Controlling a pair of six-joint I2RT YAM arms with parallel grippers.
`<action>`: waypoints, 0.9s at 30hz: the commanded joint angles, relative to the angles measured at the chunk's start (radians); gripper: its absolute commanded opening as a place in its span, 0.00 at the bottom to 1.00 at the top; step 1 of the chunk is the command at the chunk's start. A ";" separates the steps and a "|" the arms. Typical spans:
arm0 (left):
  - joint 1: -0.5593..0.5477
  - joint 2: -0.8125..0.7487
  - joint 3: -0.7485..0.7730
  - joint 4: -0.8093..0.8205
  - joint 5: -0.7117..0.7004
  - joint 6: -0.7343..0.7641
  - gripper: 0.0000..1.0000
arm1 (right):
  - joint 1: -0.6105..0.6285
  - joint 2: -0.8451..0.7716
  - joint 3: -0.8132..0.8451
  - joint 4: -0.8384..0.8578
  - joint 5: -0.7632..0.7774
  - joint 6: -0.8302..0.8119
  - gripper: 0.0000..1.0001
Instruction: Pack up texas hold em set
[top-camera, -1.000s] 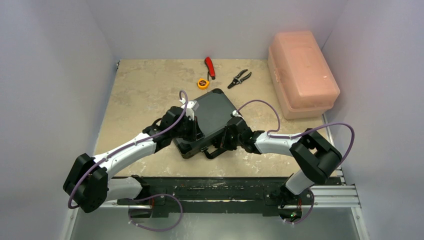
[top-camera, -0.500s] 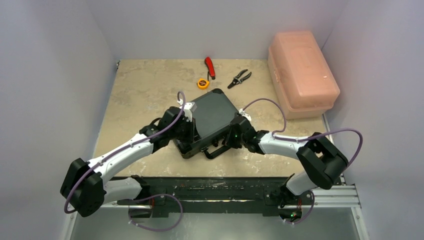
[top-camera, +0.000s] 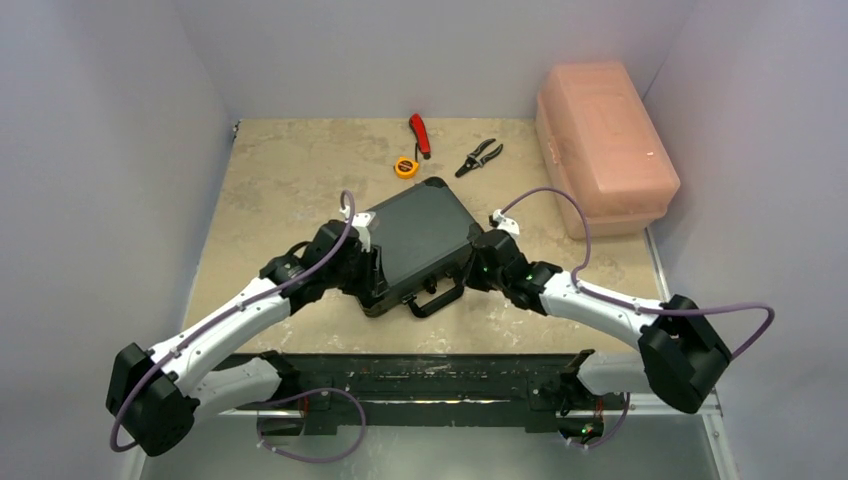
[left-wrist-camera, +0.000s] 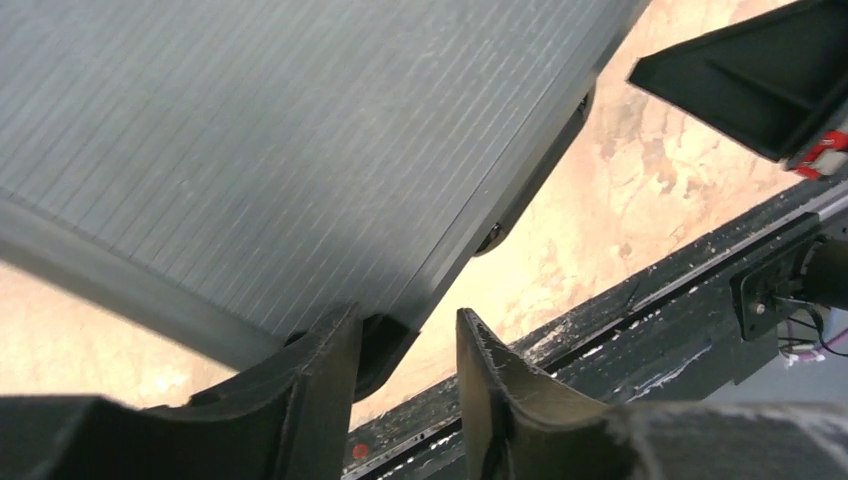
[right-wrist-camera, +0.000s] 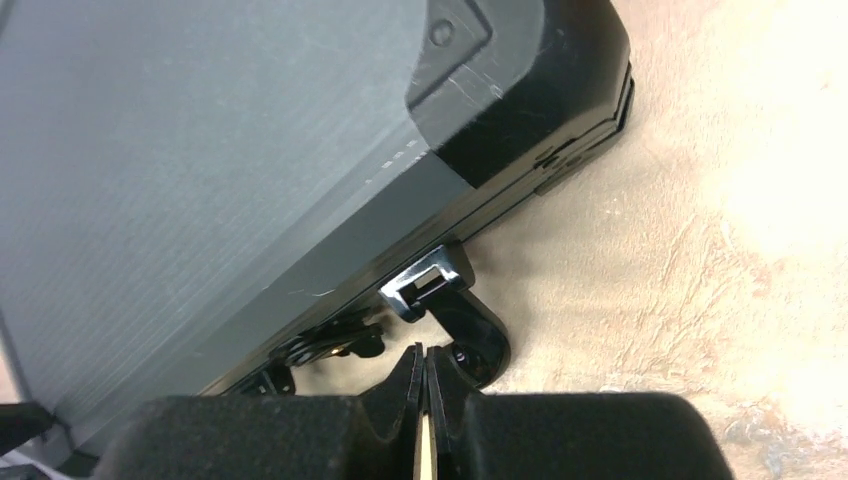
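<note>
Black briefcase (top-camera: 418, 238) lies shut and flat in the middle of the table (top-camera: 280, 180), handle toward the near edge. My left tool (left-wrist-camera: 407, 330) is spread at its near-left side, gripping nothing. My right tool (right-wrist-camera: 422, 360) is pressed together, empty, just off its near-right edge.

**Concealed and cropped areas**

You cannot see inside the case (top-camera: 420, 235); its shut lid covers everything. From above, the left arm (top-camera: 230, 318) hides the case's near-left corner. The left gripper (left-wrist-camera: 405, 370) and right gripper (right-wrist-camera: 425, 385) are both visible from above. In both wrist views the lid runs off the top and left edges. The handle (right-wrist-camera: 470, 340) sits partly behind the right gripper.
</note>
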 joint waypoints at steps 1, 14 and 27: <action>-0.003 -0.069 0.039 -0.128 -0.071 0.011 0.43 | -0.005 -0.083 0.034 -0.013 0.049 -0.057 0.07; -0.003 -0.370 0.006 -0.173 -0.204 0.032 0.75 | -0.001 -0.294 0.078 0.097 -0.085 -0.278 0.49; -0.004 -0.672 -0.092 -0.171 -0.363 0.014 0.81 | 0.061 -0.425 0.148 0.104 -0.101 -0.412 0.99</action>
